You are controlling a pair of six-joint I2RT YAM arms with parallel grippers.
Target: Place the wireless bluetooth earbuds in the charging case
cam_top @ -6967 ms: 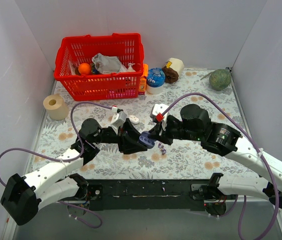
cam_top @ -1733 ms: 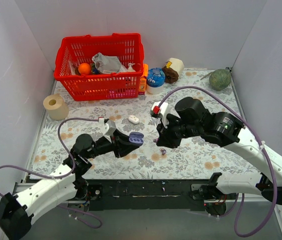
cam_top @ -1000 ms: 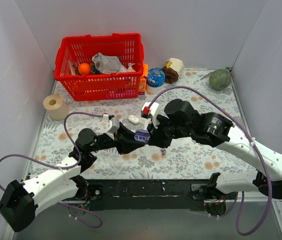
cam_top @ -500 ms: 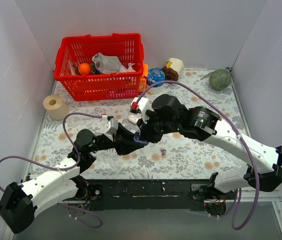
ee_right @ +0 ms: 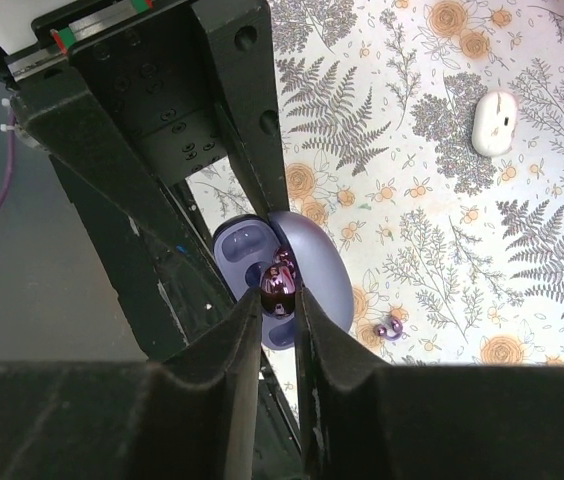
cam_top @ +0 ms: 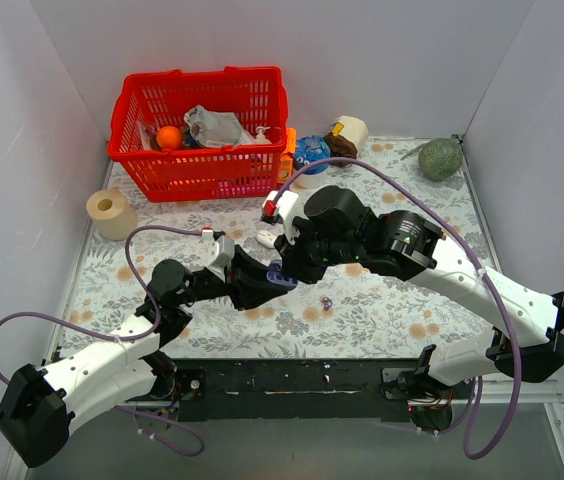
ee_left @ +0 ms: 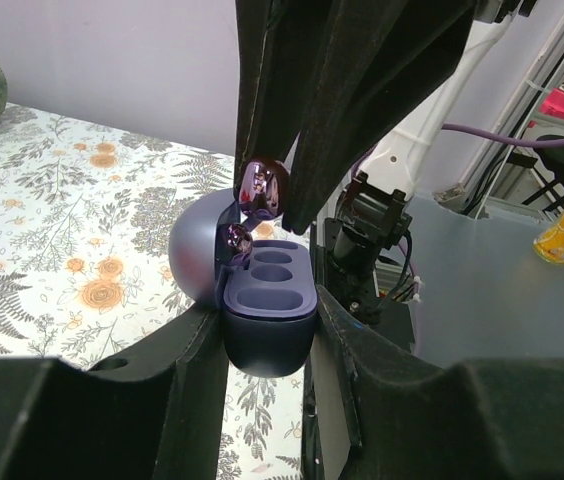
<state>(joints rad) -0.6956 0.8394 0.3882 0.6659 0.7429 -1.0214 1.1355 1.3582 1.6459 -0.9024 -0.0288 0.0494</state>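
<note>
nearest the arm bases, the loose earbud [cam_top: 326, 301] lies alone on the bench [cam_top: 402, 320], just to the right of both tools and held by neither.

a little farther in, the left tool [ee_left: 265, 335] is partly closed, its two fingers clamped on the flanks of the charging case [ee_left: 267, 300]. the case is held off the bench with its lid swung open and its mouth up. in the left wrist view, two empty sockets sit in a row that runs away from the left tool alongside the hinged lid, so the case's long axis lies along that tool's reach.

directly over it, the right tool [ee_right: 278, 300] comes down from above, narrowed to a fine pinch on the held earbud [ee_right: 278, 285]. that bud hangs over the far end of the row and looks just clear of the rim. whether it touches the lid i cannot tell.

this seems to be the seating step for the first bud. the move looks to turn on a short drop, perhaps with a slight shift off the lid toward the socket. the right tool is the one placed to do it, while the left only steadies.

beyond them a small white object [cam_top: 267, 238] rests on the bench, and farther still stands a red basket [cam_top: 202, 165].
</note>
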